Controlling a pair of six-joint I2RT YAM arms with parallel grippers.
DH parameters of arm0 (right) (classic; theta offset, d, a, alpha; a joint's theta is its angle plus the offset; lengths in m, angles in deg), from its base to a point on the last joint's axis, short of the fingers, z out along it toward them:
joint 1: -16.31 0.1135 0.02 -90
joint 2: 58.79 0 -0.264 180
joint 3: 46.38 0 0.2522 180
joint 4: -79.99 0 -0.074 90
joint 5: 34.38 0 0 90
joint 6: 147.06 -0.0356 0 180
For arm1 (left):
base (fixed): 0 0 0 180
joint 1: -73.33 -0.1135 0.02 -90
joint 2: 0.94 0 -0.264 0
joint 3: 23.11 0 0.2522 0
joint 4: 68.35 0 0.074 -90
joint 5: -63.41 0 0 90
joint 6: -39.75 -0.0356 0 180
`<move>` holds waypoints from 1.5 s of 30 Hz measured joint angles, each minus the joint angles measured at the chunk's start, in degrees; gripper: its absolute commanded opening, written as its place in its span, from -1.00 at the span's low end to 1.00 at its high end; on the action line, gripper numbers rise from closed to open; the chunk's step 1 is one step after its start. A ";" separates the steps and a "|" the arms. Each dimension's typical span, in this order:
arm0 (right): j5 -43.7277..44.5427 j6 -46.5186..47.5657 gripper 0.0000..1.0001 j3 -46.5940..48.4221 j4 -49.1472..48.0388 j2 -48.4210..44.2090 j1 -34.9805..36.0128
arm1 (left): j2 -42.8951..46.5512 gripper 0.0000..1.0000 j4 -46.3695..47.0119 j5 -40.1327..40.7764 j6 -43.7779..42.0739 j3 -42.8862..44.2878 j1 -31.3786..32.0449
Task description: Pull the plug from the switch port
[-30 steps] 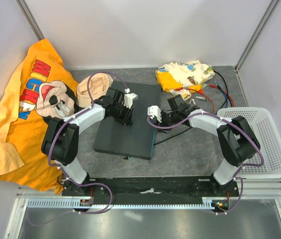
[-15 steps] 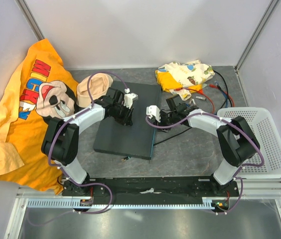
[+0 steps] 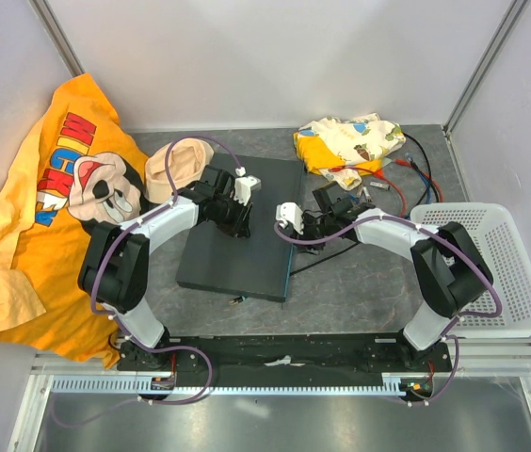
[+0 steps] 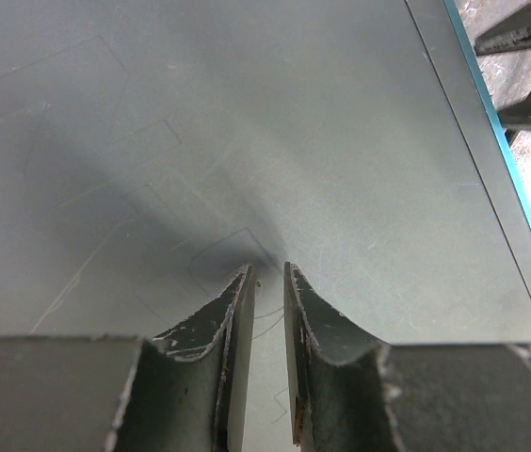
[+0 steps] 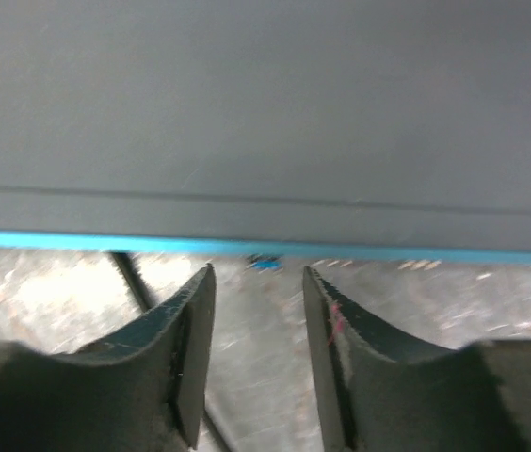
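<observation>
The switch (image 3: 237,250) is a flat dark grey box with a teal-blue right edge (image 3: 289,268). My left gripper (image 3: 239,226) rests tip-down on its top (image 4: 247,141), fingers almost together with a thin empty gap (image 4: 267,268). My right gripper (image 3: 296,229) is open at the teal edge (image 5: 388,250), level with it. In the right wrist view a small blue plug (image 5: 265,262) sits at that edge just ahead of the open gripper (image 5: 258,271), untouched. A black cable (image 5: 129,275) meets the edge left of my left finger and trails right across the table (image 3: 327,256).
A white mesh basket (image 3: 520,282) stands at the right. A patterned cloth (image 3: 345,146) and loose red and blue leads (image 3: 407,174) lie behind the right arm. A yellow shirt (image 3: 49,207) and beige cap (image 3: 173,169) lie left. A small dark bit (image 3: 235,299) lies near the switch's front.
My right gripper has crept a little left, closer to the switch's teal edge. The left arm and the switch have not moved.
</observation>
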 measured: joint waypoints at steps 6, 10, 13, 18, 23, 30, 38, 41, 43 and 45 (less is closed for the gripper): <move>-0.04 -0.94 0.13 -2.97 1.44 -0.74 0.04 | 0.00 -0.45 0.04 0.00 0.00 0.00 0.00; -0.07 -1.62 0.11 -3.23 1.09 -0.74 0.04 | 0.00 -0.45 0.04 0.00 0.00 0.00 0.00; -0.20 -2.12 0.11 -3.23 0.33 -0.74 0.04 | 0.00 -0.45 0.07 0.00 0.00 0.00 0.00; -0.57 -2.95 0.10 -2.80 -1.75 -0.24 0.07 | 0.00 -0.46 0.07 0.02 0.00 0.00 0.00; -0.50 -3.32 0.06 -1.18 -2.51 2.10 0.04 | 0.00 -0.46 0.07 0.02 0.00 0.00 0.00; -0.57 -3.15 -0.55 -0.46 -2.69 2.93 0.26 | 0.00 -0.46 0.17 0.00 0.00 -0.02 0.00; -0.96 3.43 -0.99 0.00 -1.44 2.93 -0.07 | -0.04 -0.45 0.22 -0.17 0.00 -0.04 0.00; -0.94 9.53 -1.00 0.72 0.74 3.10 -0.24 | -0.15 -0.45 0.24 -0.37 0.00 -0.04 -0.07; -1.36 14.16 -1.00 0.83 1.86 3.13 -0.42 | -0.20 -0.45 0.26 -0.44 0.00 -0.04 -0.07; -1.92 17.94 -0.99 0.68 2.36 3.13 -0.74 | -0.22 -0.45 0.28 -0.46 0.00 -0.04 -0.07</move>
